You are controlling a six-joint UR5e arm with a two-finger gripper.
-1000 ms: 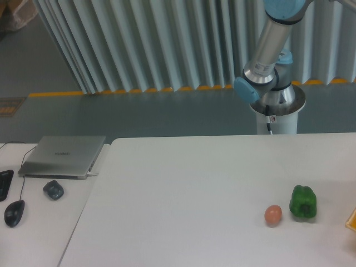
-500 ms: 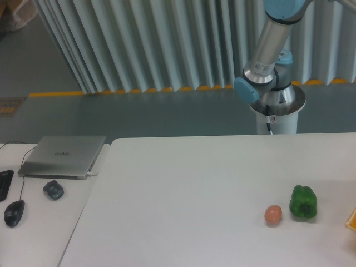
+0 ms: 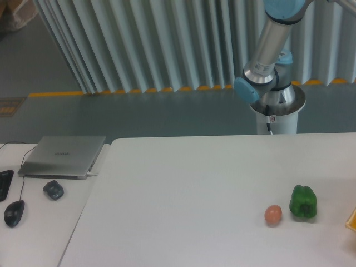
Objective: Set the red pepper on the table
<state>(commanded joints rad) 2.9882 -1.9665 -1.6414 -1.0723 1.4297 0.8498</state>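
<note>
Table (image 3: 183,189) filled the lower part of the single camera view, white and smooth, with a rounded corner at its upper left. A green pepper (image 3: 303,203) stood on it near the right edge, and a small orange-pink egg-shaped object (image 3: 273,214) lay just beside it on the left, apart from it by a narrow gap. A yellow-orange corner of some object (image 3: 351,220) showed at the right border of the picture, too little of it to say what it was.

The red pepper was not visible anywhere in this view, so its place could not be told. The arm (image 3: 271,47) rose from a round base (image 3: 277,105) behind the far edge of the table and went out of the picture at the top. The gripper was outside the frame, so whether its fingers were apart or together was not shown.

On the left, an adjoining white desk (image 3: 39,233) carried a closed grey laptop (image 3: 64,156), a small dark object (image 3: 53,190) and a black mouse (image 3: 14,213) with its cable. Behind everything hung a pale ribbed curtain (image 3: 167,44) above a grey floor with a yellow line (image 3: 111,91).
</note>
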